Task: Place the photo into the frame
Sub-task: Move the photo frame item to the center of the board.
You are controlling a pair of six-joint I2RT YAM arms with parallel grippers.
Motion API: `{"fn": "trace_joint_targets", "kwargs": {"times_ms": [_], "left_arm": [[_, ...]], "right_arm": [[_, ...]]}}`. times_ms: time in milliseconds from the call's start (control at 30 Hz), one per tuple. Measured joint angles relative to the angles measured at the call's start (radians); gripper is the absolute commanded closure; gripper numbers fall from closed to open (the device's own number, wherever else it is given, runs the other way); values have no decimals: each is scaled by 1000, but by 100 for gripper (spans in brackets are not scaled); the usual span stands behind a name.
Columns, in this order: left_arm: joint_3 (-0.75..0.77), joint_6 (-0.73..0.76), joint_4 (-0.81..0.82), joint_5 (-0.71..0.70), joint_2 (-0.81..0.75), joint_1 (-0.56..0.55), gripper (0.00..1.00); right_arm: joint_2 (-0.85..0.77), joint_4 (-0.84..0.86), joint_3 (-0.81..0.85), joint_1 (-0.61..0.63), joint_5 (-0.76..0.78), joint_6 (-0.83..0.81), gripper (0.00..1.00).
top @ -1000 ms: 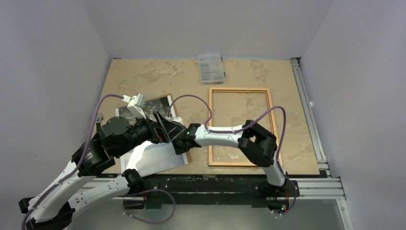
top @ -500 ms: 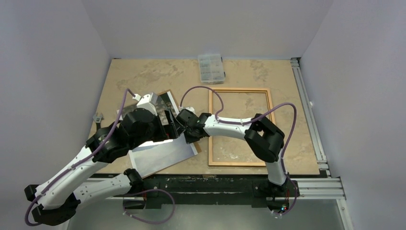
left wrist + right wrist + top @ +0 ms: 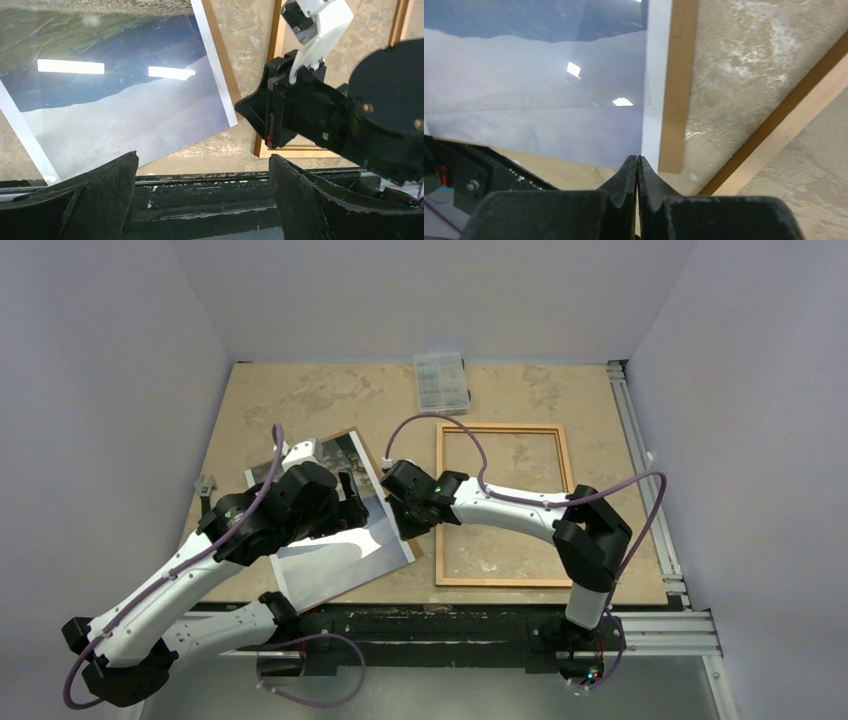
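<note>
Marbled tabletop below. Closed right gripper hovers empty above corner of photo, left gripper gaping empty. Risks creasing or slipping off glossy edge if dragged toward frame.

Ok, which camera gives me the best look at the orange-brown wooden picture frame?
Top external: the whole orange-brown wooden picture frame shows, with only the right arm crossing its near half. Left wrist catches just bits of rail behind the right arm; right wrist shows one diagonal stretch of rail.
</note>
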Motion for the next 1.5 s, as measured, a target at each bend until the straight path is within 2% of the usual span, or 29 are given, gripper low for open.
{"fn": "trace_joint_targets", "kwargs": {"times_ms": [233, 433, 733, 967, 1267, 1500], "left_arm": [[-4, -5, -4, 2, 0, 15, 1], [-20, 18, -133, -16, -50, 22, 1], [-22, 4, -40, -26, -85, 23, 1], [-22, -22, -46, -43, -95, 22, 1], [-17, -75, -132, -123, -105, 22, 1], [-16, -91, -170, -151, -58, 22, 0]], "right_arm": [[16, 37, -5, 122, -60, 1, 100], [94, 66, 4, 211, -72, 22, 100], [162, 64, 29, 243, -18, 90, 100], [161, 66, 30, 219, 47, 140, 100], [130, 122, -25, 49, 47, 150, 100], [100, 149, -66, 5, 40, 121, 100]]}}
